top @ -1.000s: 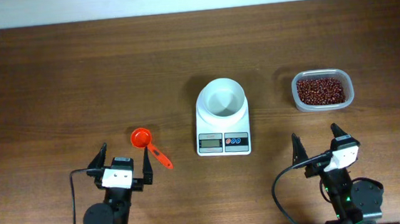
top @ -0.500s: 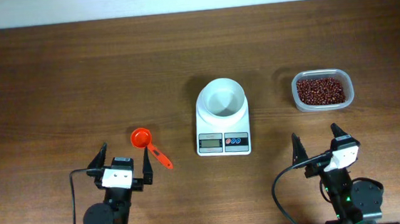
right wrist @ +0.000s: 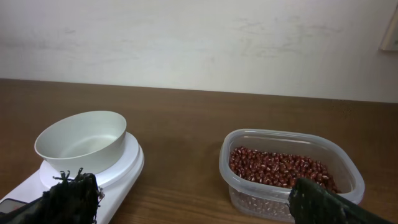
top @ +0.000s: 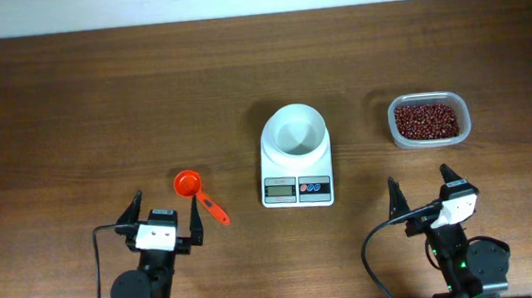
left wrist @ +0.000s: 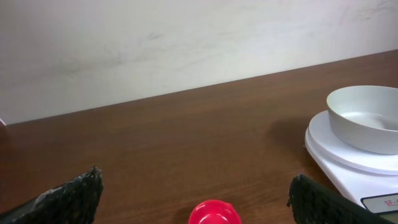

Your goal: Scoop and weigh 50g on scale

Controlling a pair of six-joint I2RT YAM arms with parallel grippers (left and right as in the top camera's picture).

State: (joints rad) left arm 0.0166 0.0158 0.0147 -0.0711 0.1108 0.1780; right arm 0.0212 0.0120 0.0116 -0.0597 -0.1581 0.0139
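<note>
The white scale with its round white bowl stands mid-table; the bowl looks empty. A red measuring scoop lies left of it, cup toward the far side, handle pointing near-right. A clear tub of red beans sits to the right. My left gripper rests open near the table's front edge just in front of the scoop, holding nothing. At the front right my right gripper is open and empty, facing the tub and the scale.
Bare brown wood stretches across the far and left parts of the table. A pale wall rises behind the table's far edge. Black cables trail from both arm bases at the front.
</note>
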